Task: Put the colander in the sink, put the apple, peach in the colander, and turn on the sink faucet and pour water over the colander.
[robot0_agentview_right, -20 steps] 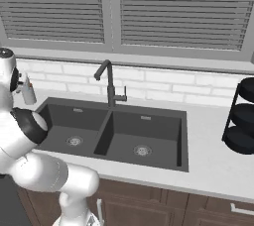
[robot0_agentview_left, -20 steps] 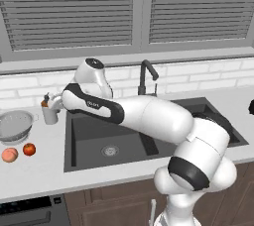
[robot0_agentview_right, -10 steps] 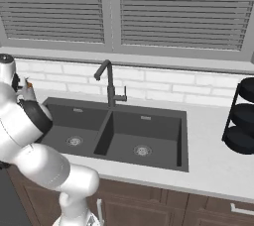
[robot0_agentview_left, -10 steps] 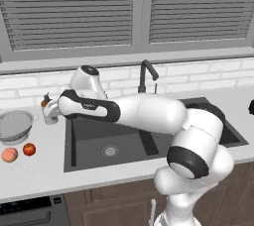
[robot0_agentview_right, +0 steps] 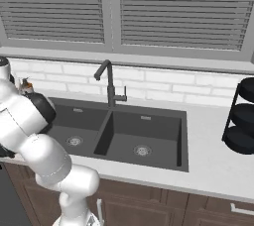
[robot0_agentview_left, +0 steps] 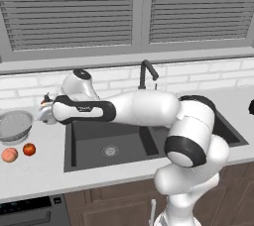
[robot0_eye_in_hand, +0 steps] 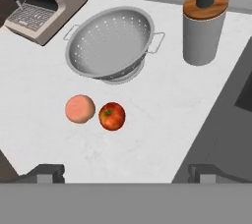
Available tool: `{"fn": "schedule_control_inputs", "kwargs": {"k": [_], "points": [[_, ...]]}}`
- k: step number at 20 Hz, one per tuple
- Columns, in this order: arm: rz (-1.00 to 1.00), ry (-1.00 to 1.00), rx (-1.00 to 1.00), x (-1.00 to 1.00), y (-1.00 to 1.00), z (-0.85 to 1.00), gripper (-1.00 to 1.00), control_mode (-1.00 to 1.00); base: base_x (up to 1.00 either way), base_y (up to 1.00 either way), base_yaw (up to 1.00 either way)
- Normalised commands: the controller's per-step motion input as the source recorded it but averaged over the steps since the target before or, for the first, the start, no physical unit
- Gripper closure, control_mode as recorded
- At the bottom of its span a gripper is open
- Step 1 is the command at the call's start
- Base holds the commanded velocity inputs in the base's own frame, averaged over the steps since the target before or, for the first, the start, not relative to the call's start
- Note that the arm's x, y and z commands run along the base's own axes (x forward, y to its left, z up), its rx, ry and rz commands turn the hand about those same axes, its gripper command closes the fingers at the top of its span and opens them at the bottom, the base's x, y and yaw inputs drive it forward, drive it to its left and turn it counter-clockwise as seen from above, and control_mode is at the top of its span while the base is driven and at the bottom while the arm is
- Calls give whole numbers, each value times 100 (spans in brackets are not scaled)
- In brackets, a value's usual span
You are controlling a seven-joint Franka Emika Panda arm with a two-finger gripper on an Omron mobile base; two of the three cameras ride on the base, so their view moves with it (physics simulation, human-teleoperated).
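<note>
Hand view, left to right: peach (robot0_eye_in_hand: 80,108) beside apple (robot0_eye_in_hand: 112,116) on the white counter (robot0_eye_in_hand: 162,105); colander (robot0_eye_in_hand: 109,42) upright just beyond them; soap dispenser (robot0_eye_in_hand: 204,24) beside the sink (robot0_eye_in_hand: 231,120) edge. Gripper (robot0_eye_in_hand: 127,173) above the counter, jaws wide apart, holding nothing.

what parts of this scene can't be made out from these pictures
- Pincer in the hand view: just the two dark fingertips rise above the bottom edge.
- Soap dispenser in the left base view: mostly hidden behind the arm.
- Sink in the left base view: the right basin is largely covered by the arm's elbow.
- Sink faucet in the left base view: its base is hidden behind the arm.
- Grey appliance in the hand view: cut off by the top-left edge, so its kind is unclear.
</note>
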Motion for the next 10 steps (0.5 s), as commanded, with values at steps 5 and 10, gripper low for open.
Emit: {"fn": "schedule_control_inputs", "kwargs": {"k": [5,10], "points": [[0,2,0,15,39,0,-100,-100,0,0,0],[-6,3,0,11,13,-1,-100,-100,0,0,0]]}}
